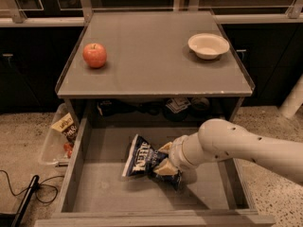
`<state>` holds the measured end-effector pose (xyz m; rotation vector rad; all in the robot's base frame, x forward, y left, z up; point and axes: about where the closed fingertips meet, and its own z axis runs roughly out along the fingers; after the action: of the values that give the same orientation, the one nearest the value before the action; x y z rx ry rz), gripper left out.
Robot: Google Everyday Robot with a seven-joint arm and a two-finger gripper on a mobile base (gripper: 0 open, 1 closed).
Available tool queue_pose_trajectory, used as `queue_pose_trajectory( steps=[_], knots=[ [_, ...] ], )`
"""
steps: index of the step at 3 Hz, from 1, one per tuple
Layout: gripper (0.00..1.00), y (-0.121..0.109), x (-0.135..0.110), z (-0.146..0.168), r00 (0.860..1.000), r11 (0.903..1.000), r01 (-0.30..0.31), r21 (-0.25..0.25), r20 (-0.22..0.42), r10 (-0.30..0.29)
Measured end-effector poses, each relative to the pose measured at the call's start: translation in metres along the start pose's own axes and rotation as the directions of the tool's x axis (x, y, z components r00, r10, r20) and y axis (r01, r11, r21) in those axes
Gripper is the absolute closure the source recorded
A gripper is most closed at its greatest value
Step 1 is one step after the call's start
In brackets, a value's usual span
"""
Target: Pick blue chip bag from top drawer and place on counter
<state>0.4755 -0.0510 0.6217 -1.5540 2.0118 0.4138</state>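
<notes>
Right now I see the gripper [163, 158] down inside the top drawer [106, 189], a little right of its middle, with the pale arm [239, 146] reaching in from the right edge of my view. The jaws are closed on the blue chip bag [141, 156], one tan finger [165, 148] above its right end and the other below it. The bag is tilted, its white lettering facing me and its left end pointing toward the drawer's left wall. I cannot tell whether that left end touches the drawer floor or hangs just above it; a dark shadow lies under the bag.

The drawer is pulled fully out below the counter surface [147, 63]. On that surface a red apple [94, 55] sits near the left edge, and a shallow cream bowl [208, 45] sits near the right edge, well apart from the apple.

Left of the drawer, on the speckled floor, stands a clear plastic bin [49, 148] with a small tan-and-black snack packet [65, 126] leaning in it. A black cable [21, 186] trails on the floor near the bin.
</notes>
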Motion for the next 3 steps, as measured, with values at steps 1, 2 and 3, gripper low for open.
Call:
queue_pose_trajectory(
  steps=[1, 2, 3],
  knots=[
    [1.00, 0.002, -0.006, -0.009, 1.000, 0.9992, 0.006, -0.040, 0.009, -0.005],
    [1.00, 0.001, -0.027, -0.041, 0.999, 0.9962, 0.036, -0.079, 0.028, -0.034],
    [1.00, -0.004, -0.052, -0.087, 0.996, 0.9924, 0.077, -0.096, 0.052, -0.072]
  ],
)
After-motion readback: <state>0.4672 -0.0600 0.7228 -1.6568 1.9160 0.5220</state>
